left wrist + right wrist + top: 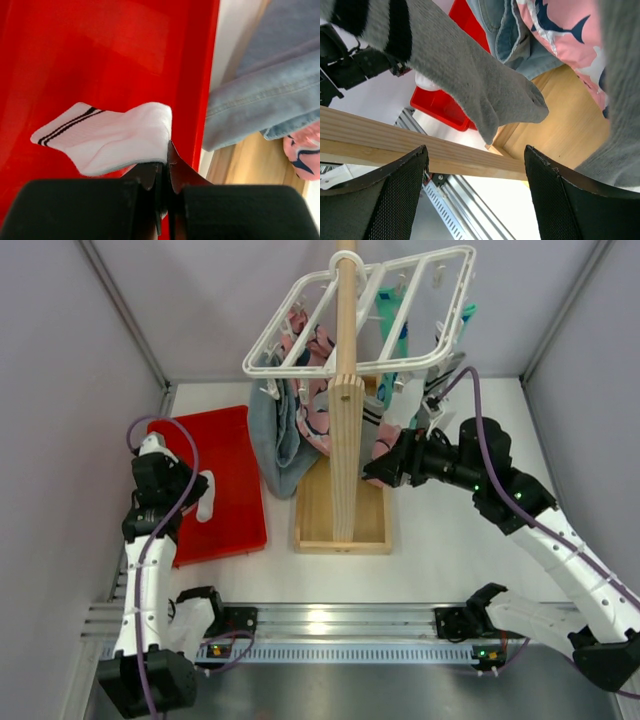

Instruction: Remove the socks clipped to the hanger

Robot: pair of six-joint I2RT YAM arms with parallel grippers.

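Right wrist view: the right end effector (pixel 475 150) stands wide open, with a grey sock (pixel 470 75) from the hanger (pixel 458 302) hanging just in front. The left end effector (pixel 166 147), closed, holds a white sock (pixel 110 137) over the red tray (pixel 75 50). Next should come a pinch and a downward pull.

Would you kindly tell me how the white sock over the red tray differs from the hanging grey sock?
The white sock is held over the red tray; the grey sock hangs in the air. The white sock has thin black stripes, the grey sock broad black bands. Both are black-striped.
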